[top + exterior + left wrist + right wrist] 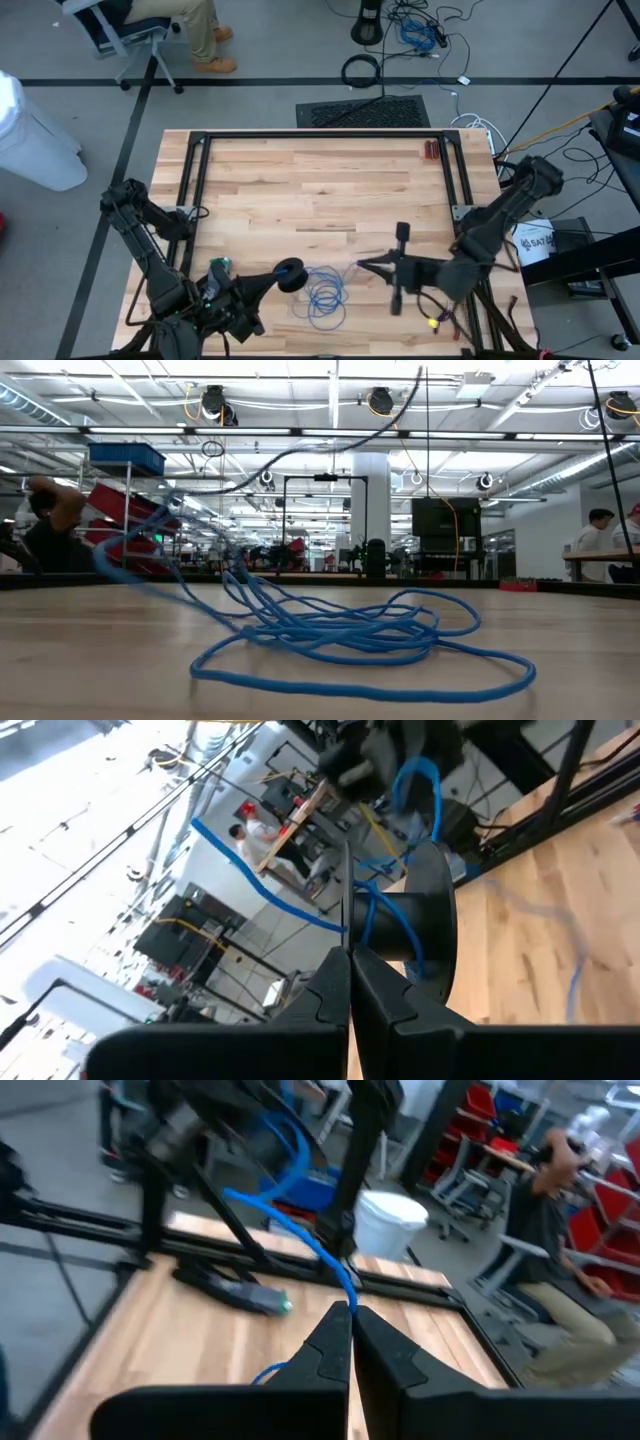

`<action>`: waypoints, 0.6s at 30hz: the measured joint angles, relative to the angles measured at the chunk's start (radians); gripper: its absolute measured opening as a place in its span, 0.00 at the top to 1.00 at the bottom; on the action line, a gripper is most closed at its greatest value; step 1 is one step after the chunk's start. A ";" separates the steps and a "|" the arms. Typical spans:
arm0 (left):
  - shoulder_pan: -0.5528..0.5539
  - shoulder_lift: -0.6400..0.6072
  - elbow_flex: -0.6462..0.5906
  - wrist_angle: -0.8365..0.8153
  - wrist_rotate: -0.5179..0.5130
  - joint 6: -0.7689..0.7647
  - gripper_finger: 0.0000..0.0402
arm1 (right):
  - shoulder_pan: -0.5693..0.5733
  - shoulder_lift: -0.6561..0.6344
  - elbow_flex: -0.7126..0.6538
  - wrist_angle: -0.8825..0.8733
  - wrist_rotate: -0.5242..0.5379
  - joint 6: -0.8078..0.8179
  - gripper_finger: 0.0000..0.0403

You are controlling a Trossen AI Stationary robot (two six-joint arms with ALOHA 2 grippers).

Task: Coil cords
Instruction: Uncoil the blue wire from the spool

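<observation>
A thin blue wire (pixel 325 296) lies in several loose loops on the wooden table near its front edge; it also shows in the low view (pixel 350 635), where one strand rises to the left (pixel 130 545). My left gripper (pixel 276 281) is shut on a small black spool (pixel 291 274) just left of the loops; some wire is wound on its hub (pixel 385 925). My right gripper (pixel 360 265) is shut on the wire just right of the loops, pointing toward the table's left edge. My left gripper pinches the thin near flange of the spool (pixel 347 910) by its rim between its two fingers, coming level from the table's left. The spool stands on edge beyond the fingertips; it is held clear of the table. My right gripper pinches a single strand of the blue wire (pixel 347 1292) at its fingertips, coming level from the table's right. The strand (pixel 265 1202) runs on from the tips toward the left arm, raised off the table in a slack curve.
A black metal frame (pixel 320 135) borders the table's far, left and right sides. A small red thing (pixel 430 151) lies at the far right corner. Small yellow and red things (pixel 438 322) lie under the right arm. People sit in the room beyond.
</observation>
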 joint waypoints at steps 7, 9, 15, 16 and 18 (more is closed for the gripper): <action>0.010 0.000 0.000 -0.023 -0.058 -0.010 1.00 | 0.070 -0.002 0.000 0.181 -0.003 -0.144 1.00; 0.018 0.000 0.000 -0.022 -0.070 -0.014 1.00 | 0.077 0.006 0.000 0.213 -0.007 -0.174 1.00; 0.050 0.000 0.000 -0.020 -0.071 -0.051 1.00 | 0.067 0.042 0.000 0.273 -0.012 -0.221 1.00; 0.056 0.000 0.000 -0.020 -0.071 -0.061 1.00 | 0.062 0.051 0.000 0.282 -0.023 -0.230 1.00; 0.070 0.000 0.000 -0.019 -0.072 -0.068 1.00 | 0.047 0.066 0.000 0.315 -0.075 -0.250 1.00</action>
